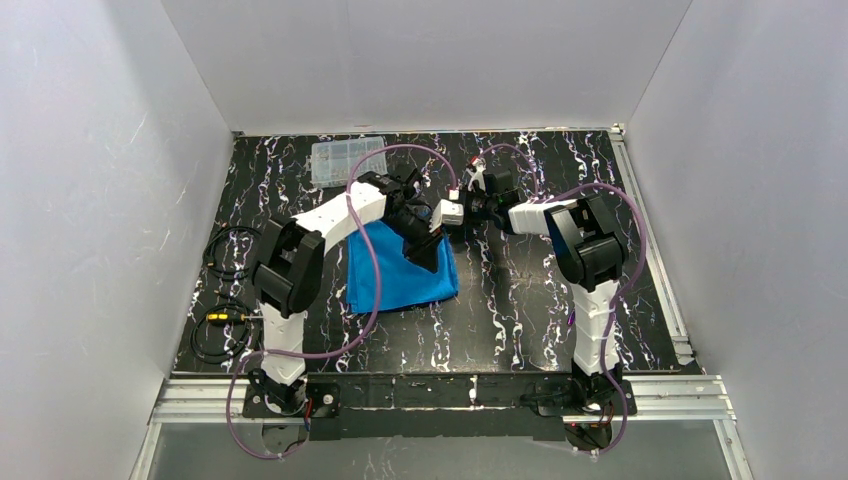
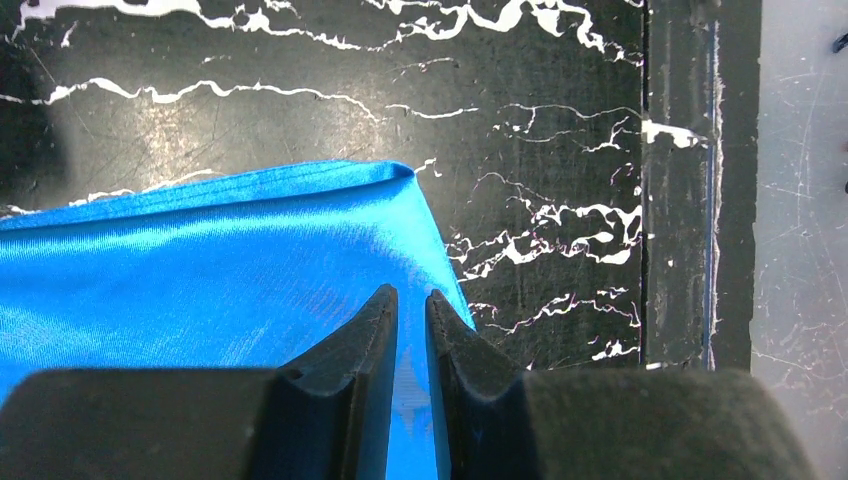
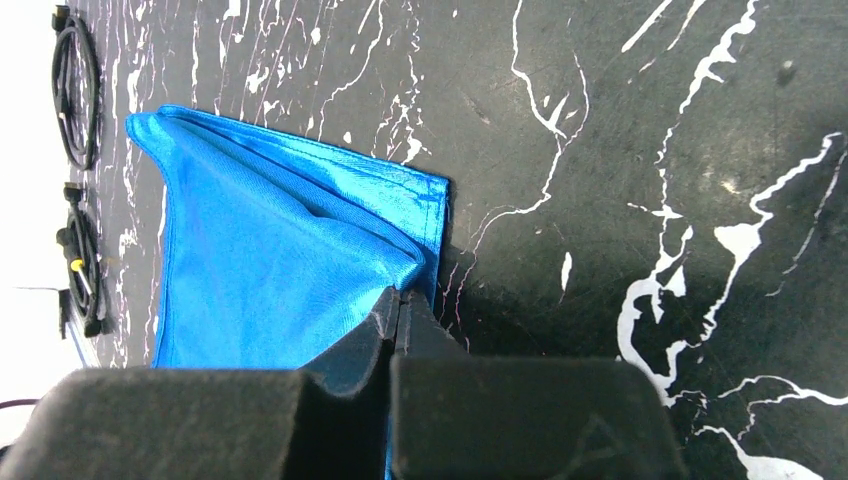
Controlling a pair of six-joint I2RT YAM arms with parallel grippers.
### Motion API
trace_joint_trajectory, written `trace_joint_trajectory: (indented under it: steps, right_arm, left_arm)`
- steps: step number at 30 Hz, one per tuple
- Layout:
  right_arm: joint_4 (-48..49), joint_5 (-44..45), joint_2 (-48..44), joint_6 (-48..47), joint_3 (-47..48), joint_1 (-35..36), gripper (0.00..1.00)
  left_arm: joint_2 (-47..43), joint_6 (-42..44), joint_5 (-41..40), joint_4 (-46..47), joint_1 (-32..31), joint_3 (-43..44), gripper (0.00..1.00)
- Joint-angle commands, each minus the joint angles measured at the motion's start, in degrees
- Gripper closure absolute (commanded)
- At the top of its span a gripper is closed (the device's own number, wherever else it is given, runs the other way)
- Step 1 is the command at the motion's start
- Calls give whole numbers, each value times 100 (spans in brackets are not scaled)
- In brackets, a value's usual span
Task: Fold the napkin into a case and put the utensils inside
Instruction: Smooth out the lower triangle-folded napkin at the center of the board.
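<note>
Napkin [image 1: 400, 275] lies folded, desk [image 1: 520, 320] ctr-left. Its far-right corner layers are drawn up into the right end effector [image 3: 400, 300], which is clenched on the cloth. Left end effector [image 2: 410, 300] sits over the napkin by its folded edge, jaws a thin slit apart; can't tell if pinching. Napkin's right edge is well apart from the desk's right rail. Cables [image 1: 222, 255] by left edge. Clear box [image 1: 347, 160] at far edge, contents too small to read.

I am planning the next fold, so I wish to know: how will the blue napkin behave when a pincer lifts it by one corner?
Probably floppy: the napkin bunches into soft creases where the right pincer pinches its corner. It looks thin and light, since its folded layers lie almost flat. Its sheen suggests that it may slip.
</note>
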Motion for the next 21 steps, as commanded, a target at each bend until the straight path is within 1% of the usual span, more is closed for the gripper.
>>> trace_joint_trajectory:
  steps: [1,8,16,21]
  right_arm:
    - [30,219,186,-31,24,-76,99]
    - [72,368,269,68,-114,-131,99]
    - [315,303,327,282,-293,-240,99]
    - [402,402,211,311,-458,-239,99]
  left_arm:
    - [-35,270,558,-111,-29,10,84]
    - [466,348,223,133,-164,-17,84]
    - [600,235,-55,686,-407,-42,84]
    - [872,25,-676,1292,-583,-153,84]
